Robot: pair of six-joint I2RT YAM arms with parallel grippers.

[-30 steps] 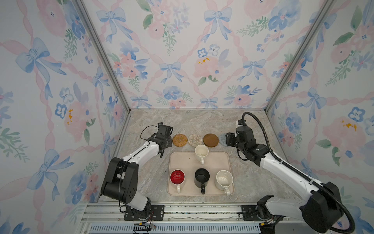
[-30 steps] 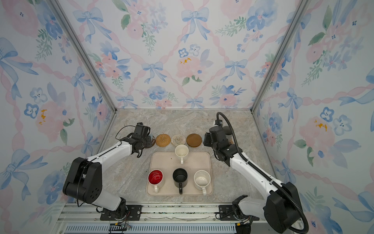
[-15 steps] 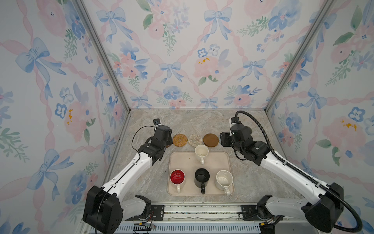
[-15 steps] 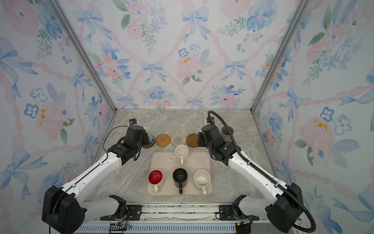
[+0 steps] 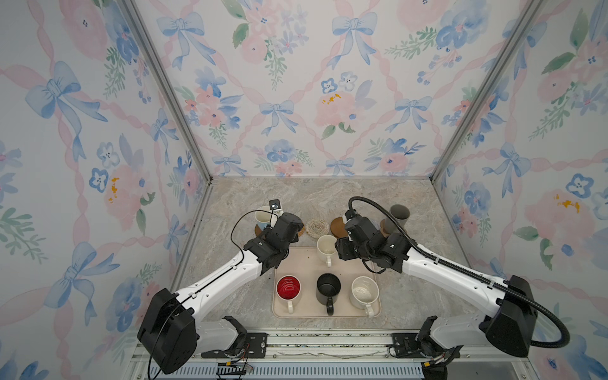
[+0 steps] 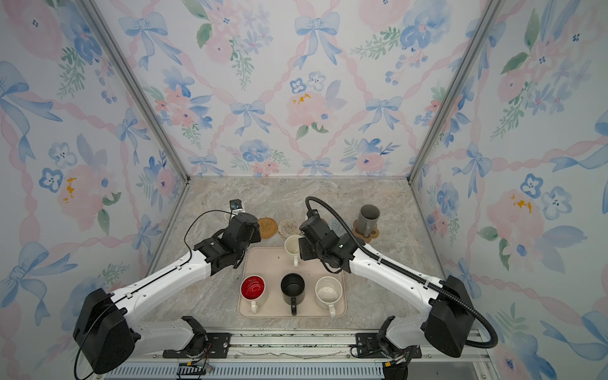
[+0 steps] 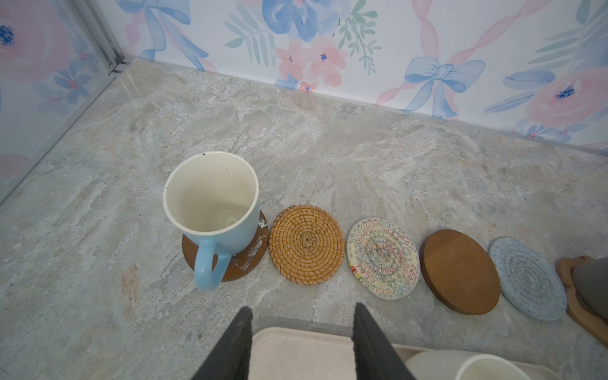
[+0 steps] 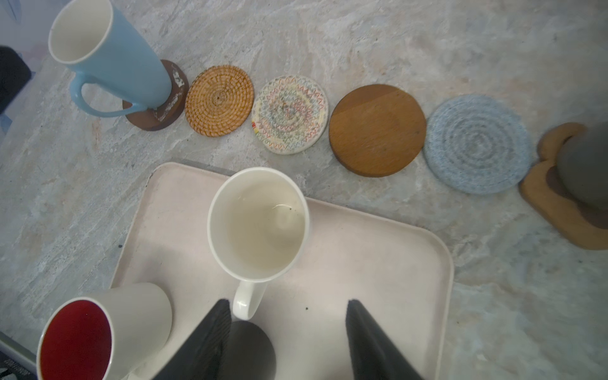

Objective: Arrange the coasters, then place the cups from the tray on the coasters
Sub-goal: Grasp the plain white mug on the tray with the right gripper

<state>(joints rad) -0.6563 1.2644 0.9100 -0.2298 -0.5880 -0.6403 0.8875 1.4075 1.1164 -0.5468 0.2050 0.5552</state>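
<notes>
Both top views hang high over the front rail [image 5: 329,342], tilted down toward the back wall [image 5: 296,98], far off, with the whole floor [image 5: 329,197] in frame. They overlap almost fully, just slid sideways. Left wrist cam sits low and close over the tray's [image 7: 296,352] 11 o'clock corner, facing the back wall across the coaster row [image 7: 383,258]. Right wrist cam is close too, above the tray, looking steeply down toward 12 o'clock, cream mug [image 8: 258,223] near mid-frame. Both wrist views share that row, the light blue mug [image 7: 210,204] at its 9 o'clock end, and the tray's far edge.
</notes>
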